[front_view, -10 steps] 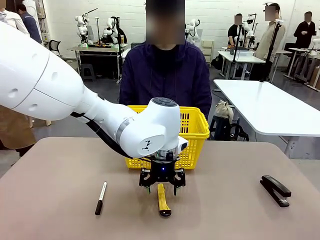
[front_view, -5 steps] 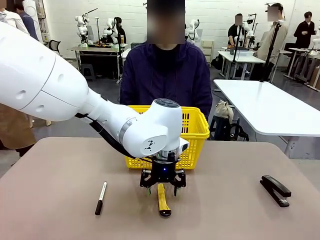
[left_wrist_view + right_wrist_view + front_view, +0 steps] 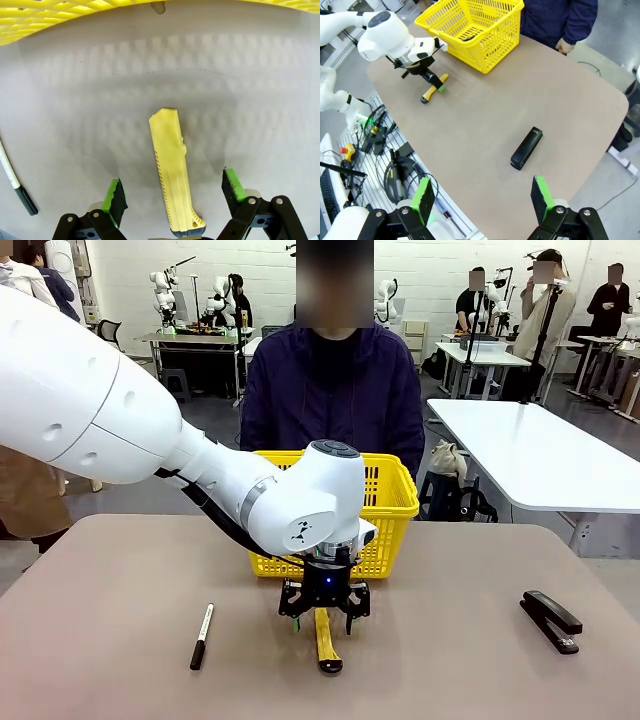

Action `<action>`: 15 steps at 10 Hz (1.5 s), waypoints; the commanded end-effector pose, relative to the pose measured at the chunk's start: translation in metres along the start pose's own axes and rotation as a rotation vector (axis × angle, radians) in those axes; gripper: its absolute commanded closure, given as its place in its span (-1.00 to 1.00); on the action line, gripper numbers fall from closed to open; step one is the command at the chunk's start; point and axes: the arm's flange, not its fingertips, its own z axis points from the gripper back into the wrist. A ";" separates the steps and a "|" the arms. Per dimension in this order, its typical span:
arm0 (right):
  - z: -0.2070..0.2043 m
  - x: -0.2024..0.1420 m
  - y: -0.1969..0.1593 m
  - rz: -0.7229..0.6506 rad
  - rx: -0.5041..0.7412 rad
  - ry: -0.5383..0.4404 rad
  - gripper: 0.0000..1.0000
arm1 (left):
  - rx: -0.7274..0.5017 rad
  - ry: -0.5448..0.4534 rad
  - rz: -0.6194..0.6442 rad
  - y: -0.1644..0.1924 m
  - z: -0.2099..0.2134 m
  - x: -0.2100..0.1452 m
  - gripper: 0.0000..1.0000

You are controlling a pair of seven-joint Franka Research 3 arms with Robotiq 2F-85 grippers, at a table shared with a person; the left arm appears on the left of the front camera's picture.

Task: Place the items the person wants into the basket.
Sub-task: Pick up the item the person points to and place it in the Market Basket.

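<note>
Noting the scene from left to right — label lines follow.

Marker: the white-bodied marker [image 3: 202,636] lies flat on the counter [image 3: 450,660] at the left, well apart from the work; not a wanted item by my reading.

Left pincer: the left pincer [image 3: 173,192] is down at the counter, green pads [image 3: 113,198] standing either side of the knife with clear gaps, so it is partly open and holds nothing yet.

Utility knife: the utility knife [image 3: 172,172] lies flat between those pads, long axis running away from the wrist, black tip farthest from the pincer, just in front of the basket.

Handling (judgement): stiff plastic shell, light, smooth sides — likely a bit slippery. Take hold across the narrow width at mid-body, near the ribbed edge, so it does not pivot when lifted.

Basket: the yellow basket [image 3: 392,502] stands behind the knife, before the person [image 3: 330,390]; something dark lies inside, too small to tell.

Stapler: the black stapler [image 3: 551,620] sits far right, untouched.

Right pincer: the right pincer [image 3: 482,200] hangs high above the counter, fully open, empty.
</note>
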 end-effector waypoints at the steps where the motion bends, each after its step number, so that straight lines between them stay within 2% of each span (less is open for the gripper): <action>1: 0.000 0.000 -0.001 0.016 0.018 -0.031 -1.00 | 0.007 -0.020 0.001 -0.006 0.000 0.001 -0.31; 2: 0.000 0.000 -0.001 0.016 0.018 -0.031 -1.00 | 0.007 -0.019 -0.001 -0.006 0.001 0.000 0.05; 3: 0.000 0.000 -0.001 0.016 0.018 -0.031 -1.00 | 0.008 -0.017 -0.003 -0.006 0.000 0.000 0.80; 4: 0.000 0.000 -0.001 0.016 0.018 -0.031 -1.00 | 0.007 -0.014 -0.005 -0.006 0.000 0.000 1.00; 6: 0.000 0.000 -0.001 0.016 0.018 -0.031 -1.00 | 0.005 -0.008 -0.005 -0.006 0.000 0.000 1.00; 7: 0.000 0.000 -0.001 0.016 0.018 -0.031 -1.00 | 0.000 -0.007 -0.001 -0.006 -0.001 0.000 0.79; 8: 0.000 0.000 -0.001 0.016 0.018 -0.031 -1.00 | -0.001 -0.006 0.001 -0.006 -0.001 -0.001 0.97; 12: 0.000 0.000 -0.001 0.016 0.018 -0.031 -1.00 | -0.009 -0.013 -0.004 -0.003 0.009 -0.003 1.00; 13: 0.000 0.000 -0.001 0.016 0.018 -0.031 -1.00 | -0.004 -0.008 -0.023 0.000 0.029 -0.009 1.00; 15: 0.000 0.000 -0.001 0.016 0.018 -0.031 -1.00 | 0.002 -0.003 -0.113 0.001 0.097 -0.053 1.00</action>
